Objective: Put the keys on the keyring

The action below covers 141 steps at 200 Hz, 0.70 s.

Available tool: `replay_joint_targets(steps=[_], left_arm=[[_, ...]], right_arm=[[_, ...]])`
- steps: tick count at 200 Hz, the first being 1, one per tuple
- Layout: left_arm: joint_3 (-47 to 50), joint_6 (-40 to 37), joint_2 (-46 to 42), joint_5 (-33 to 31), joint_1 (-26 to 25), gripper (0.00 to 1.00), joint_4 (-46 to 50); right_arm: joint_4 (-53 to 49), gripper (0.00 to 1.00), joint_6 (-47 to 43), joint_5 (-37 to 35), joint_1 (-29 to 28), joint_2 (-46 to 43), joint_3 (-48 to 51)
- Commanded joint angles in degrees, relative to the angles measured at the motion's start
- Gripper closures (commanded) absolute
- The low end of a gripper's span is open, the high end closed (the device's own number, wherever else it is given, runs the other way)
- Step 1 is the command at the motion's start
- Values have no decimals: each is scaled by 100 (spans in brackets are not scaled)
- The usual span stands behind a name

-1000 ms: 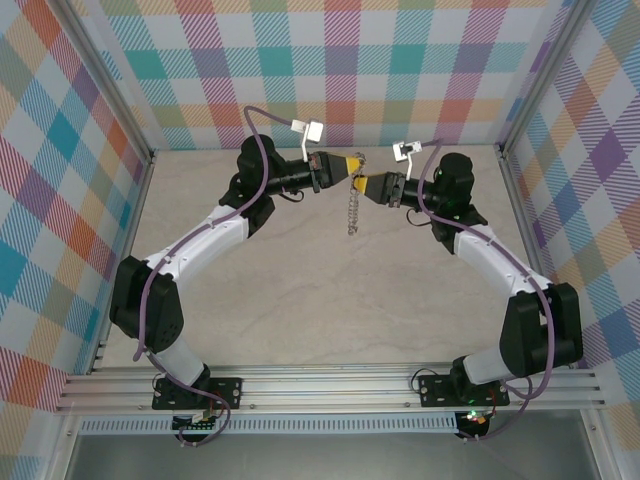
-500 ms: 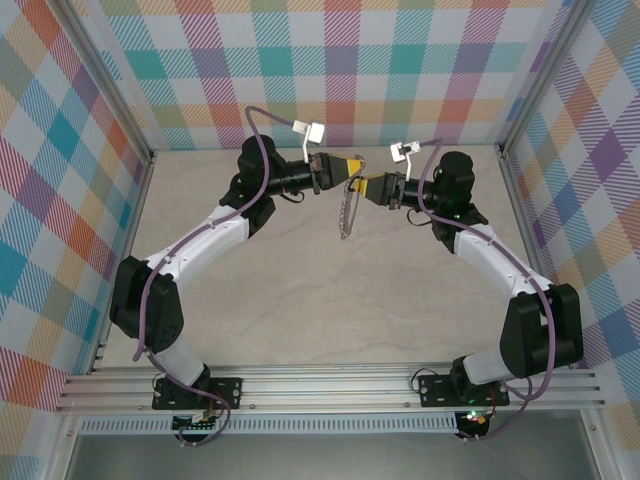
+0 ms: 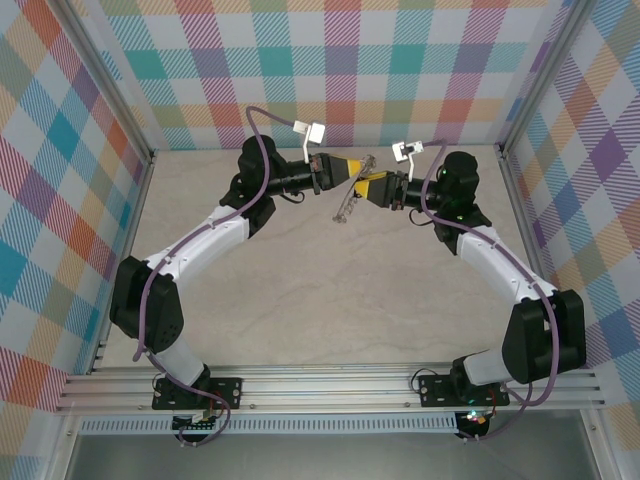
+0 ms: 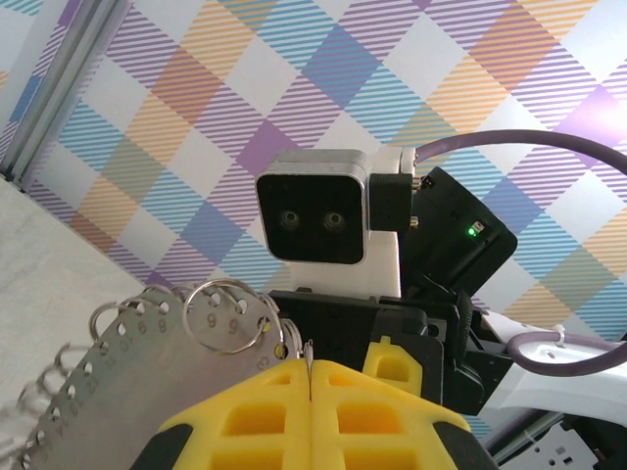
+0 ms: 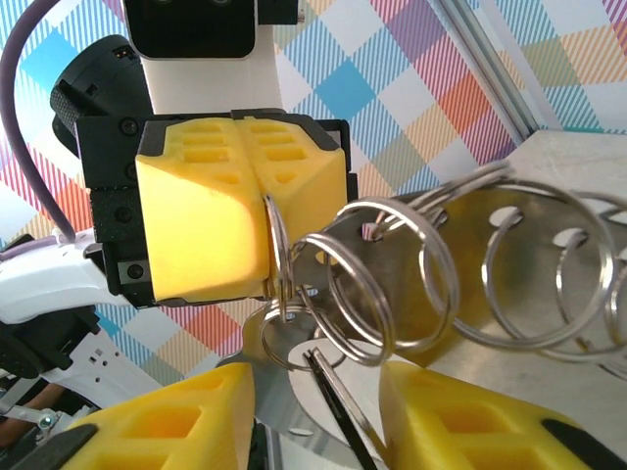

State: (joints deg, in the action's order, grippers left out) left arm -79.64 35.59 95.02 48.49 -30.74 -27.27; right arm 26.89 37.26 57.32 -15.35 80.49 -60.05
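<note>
left gripper (image 4: 310, 384): jaws pressing fully shut on the edge of one keyring (image 5: 277, 240), holding it clear above the surface (image 3: 300, 300)
right gripper (image 5: 318, 416): jaws standing apart, gripping nothing; one thin dark sliver (image 5: 335, 403) is lying in the gap, possibly the key, cannot tell
relation: keyring is hanging edge-on just ahead of and above the right jaws' gap, the right arm being the free one to work it
attached: one flat perforated plate (image 4: 147, 387), long axis trailing away from both grippers, slanting toward the near side in the top view
counts: split rings (image 5: 411, 284), at least five threading the plate; plate, one; dark sliver, one
</note>
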Motion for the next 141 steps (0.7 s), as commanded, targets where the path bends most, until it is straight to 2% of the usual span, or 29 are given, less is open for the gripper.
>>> replay_joint_targets(steps=[1,15,47,89,141], left_arm=[[-94,-15,-248,100,-55,100,-279],[-72,-31,-265,91,-55,100,-270],[-59,-55,-269,35,-55,100,-265],[-6,-167,-313,-145,-55,100,-192],[61,-669,-449,-403,-55,100,268]], right_arm=[[208,66,-22,-62,24,-10,-24],[228,67,1,-42,24,26,-33],[252,78,7,-54,24,11,87],[-114,100,-183,-88,31,-104,115],[-1040,100,-631,-296,68,-417,163]])
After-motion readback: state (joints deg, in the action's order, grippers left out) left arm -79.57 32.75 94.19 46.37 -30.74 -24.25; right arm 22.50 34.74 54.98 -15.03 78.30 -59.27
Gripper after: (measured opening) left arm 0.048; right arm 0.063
